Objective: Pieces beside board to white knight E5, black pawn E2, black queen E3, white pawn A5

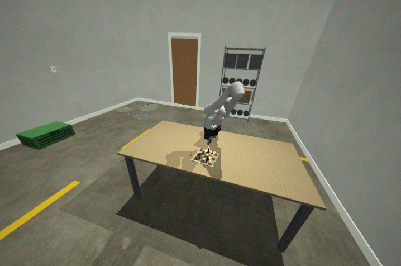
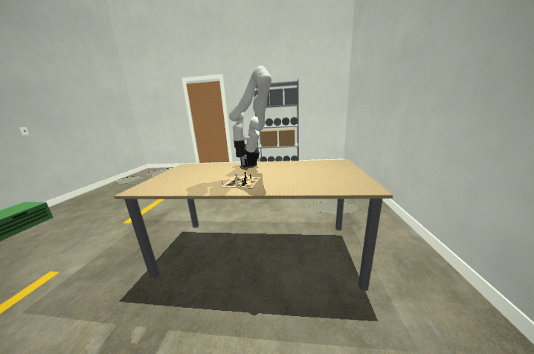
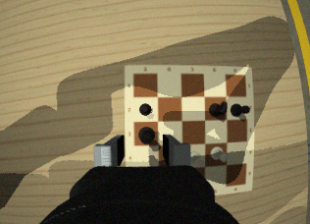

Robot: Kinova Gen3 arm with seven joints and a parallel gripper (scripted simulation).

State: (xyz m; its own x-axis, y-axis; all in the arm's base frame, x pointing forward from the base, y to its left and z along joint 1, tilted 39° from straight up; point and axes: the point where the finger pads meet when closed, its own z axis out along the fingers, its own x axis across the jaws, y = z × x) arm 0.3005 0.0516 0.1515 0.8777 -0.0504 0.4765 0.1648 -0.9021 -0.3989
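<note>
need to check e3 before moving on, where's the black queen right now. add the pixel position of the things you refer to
In the wrist view, the black queen [image 3: 146, 135] stands on E3, left side of the board, just below the black pawn [image 3: 145, 109].

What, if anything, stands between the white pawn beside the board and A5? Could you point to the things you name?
Nothing visible does. The white pawn [image 1: 191, 153] [image 2: 222, 182] stands just off the board [image 1: 201, 163] [image 2: 236, 187] [image 3: 129, 95] on its row-5 side, and A5 [image 1: 196, 158] [image 2: 228, 185] [image 3: 236, 173] shows bare. The white piece [image 3: 217, 152] on B4 looks off that direct line.
</note>
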